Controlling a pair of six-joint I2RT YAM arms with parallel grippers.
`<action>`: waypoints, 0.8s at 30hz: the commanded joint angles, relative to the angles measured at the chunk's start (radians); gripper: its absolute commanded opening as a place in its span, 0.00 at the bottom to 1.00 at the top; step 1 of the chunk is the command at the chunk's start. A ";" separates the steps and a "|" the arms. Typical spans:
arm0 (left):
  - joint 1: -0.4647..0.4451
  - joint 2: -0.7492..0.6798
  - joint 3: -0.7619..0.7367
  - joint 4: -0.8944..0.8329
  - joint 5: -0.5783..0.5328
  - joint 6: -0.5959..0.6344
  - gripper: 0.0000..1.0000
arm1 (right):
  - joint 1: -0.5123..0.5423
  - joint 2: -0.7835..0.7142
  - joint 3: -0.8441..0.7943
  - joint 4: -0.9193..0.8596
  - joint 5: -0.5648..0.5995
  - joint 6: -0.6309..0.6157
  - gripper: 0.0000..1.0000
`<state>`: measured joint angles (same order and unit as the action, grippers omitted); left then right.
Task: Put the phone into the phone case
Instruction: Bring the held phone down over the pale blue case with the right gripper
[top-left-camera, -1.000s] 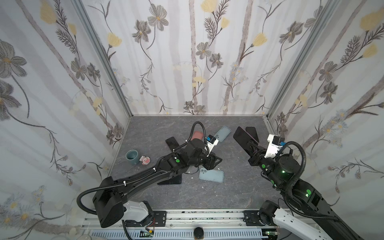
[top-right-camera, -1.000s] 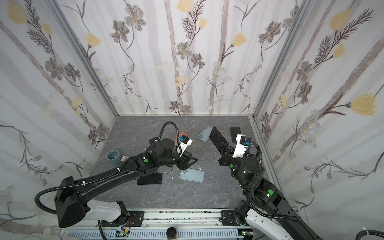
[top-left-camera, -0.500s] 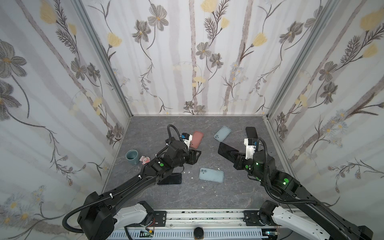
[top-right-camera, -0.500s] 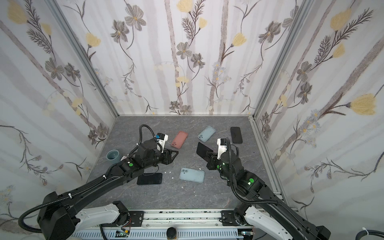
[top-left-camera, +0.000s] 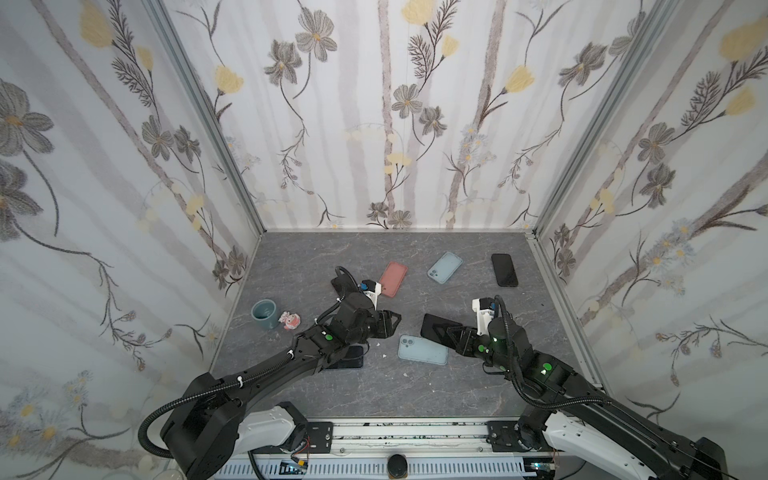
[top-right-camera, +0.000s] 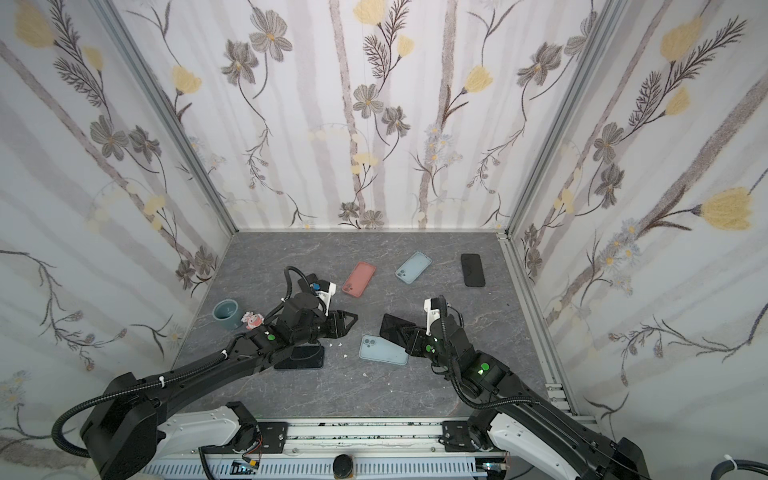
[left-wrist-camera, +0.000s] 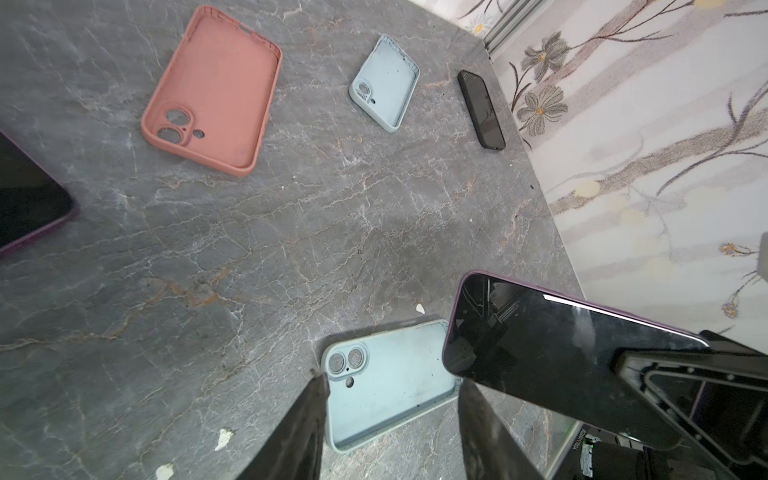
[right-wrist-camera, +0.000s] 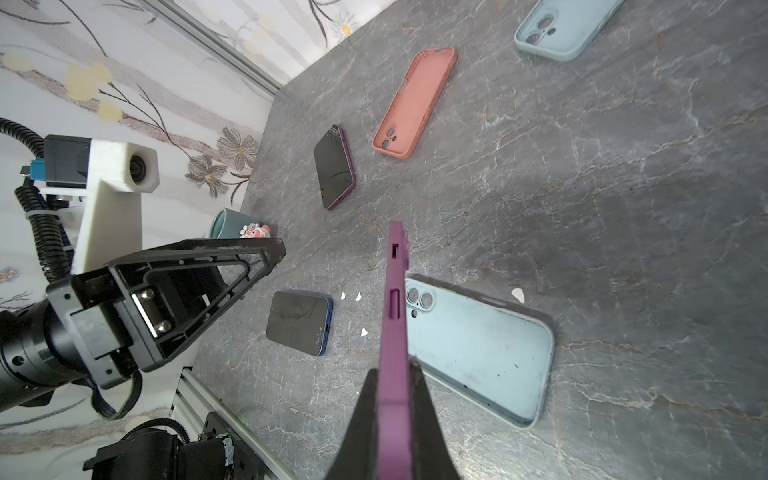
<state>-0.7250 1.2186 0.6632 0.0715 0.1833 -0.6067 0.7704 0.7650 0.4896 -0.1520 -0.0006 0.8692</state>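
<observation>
Four phones: purple phone (right-wrist-camera: 395, 291) clamped in right end effector (right-wrist-camera: 395, 370), three phones (top-left-camera: 504, 270) (top-left-camera: 353, 361) (right-wrist-camera: 334, 166) on surface (top-left-camera: 291, 257). Three cases (top-left-camera: 393, 279) (top-left-camera: 444, 267) (top-left-camera: 422, 350). Left end effector (left-wrist-camera: 391, 380) half-spread, empty.

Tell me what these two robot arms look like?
The left arm and right arm are matte black jointed tubes on white bases, each marked with round green dots. Ribbed black cables loop alongside. Each wrist carries a white camera bracket with a blue plug. The fingers are black, open triangular frames.
</observation>
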 joint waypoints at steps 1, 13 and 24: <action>0.001 0.022 -0.009 0.060 0.030 -0.033 0.50 | 0.000 0.008 -0.023 0.131 -0.030 0.078 0.00; 0.000 0.142 -0.030 0.130 0.115 -0.075 0.50 | -0.005 0.123 -0.045 0.191 -0.125 0.121 0.00; -0.002 0.208 -0.047 0.187 0.148 -0.101 0.50 | -0.028 0.196 -0.047 0.225 -0.190 0.126 0.00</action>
<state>-0.7258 1.4170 0.6201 0.2062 0.3187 -0.6891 0.7471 0.9558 0.4423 -0.0116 -0.1631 0.9752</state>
